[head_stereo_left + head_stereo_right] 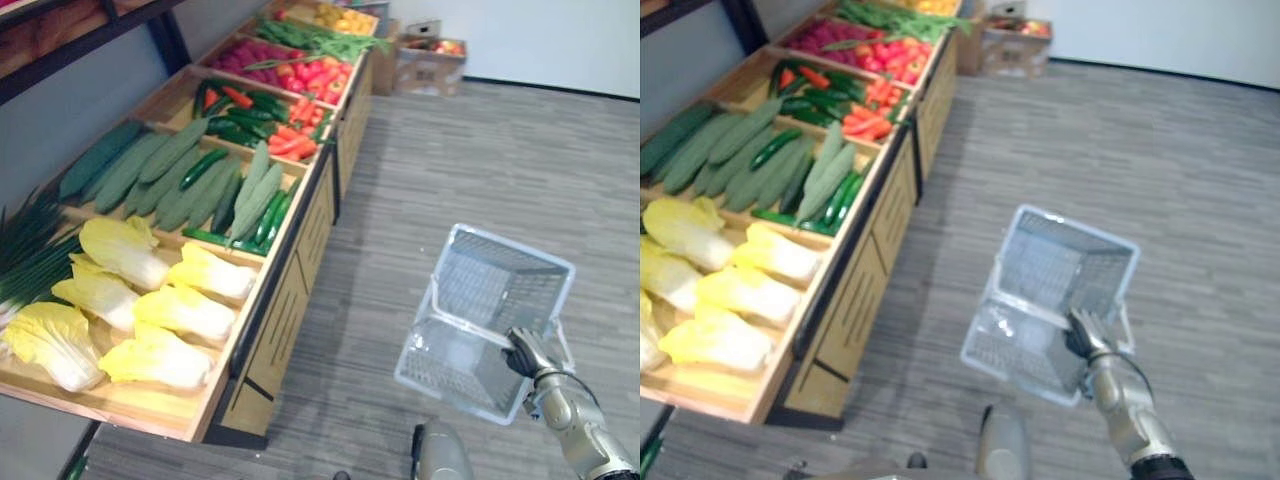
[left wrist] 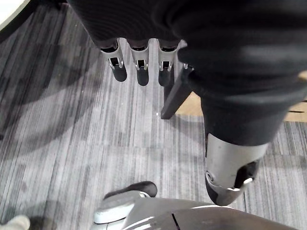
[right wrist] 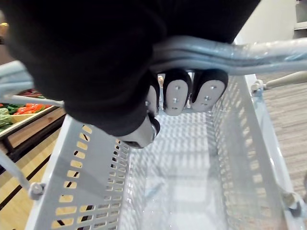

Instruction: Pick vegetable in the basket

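The wooden stand (image 1: 290, 310) is lying at nine o'clock of the empty basket (image 1: 490, 285), which is hanging from the right hand (image 1: 525, 355), fingers curling round it. The stand's cabbages (image 1: 185, 310) are looking leafy and bruisable, so gripping mid-body seems best. The left hand (image 2: 139, 62) is dangling, fingers relaxed

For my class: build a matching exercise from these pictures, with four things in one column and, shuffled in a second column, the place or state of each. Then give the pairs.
Things
1. basket
2. cabbages
3. cardboard box
4. left hand

Place or state
A. on the floor, past the stand's far end
B. open, fingers straight
C. empty, hanging by its handle from the right hand
D. nearest compartment of the wooden stand

Pairs: 1-C, 2-D, 3-A, 4-B
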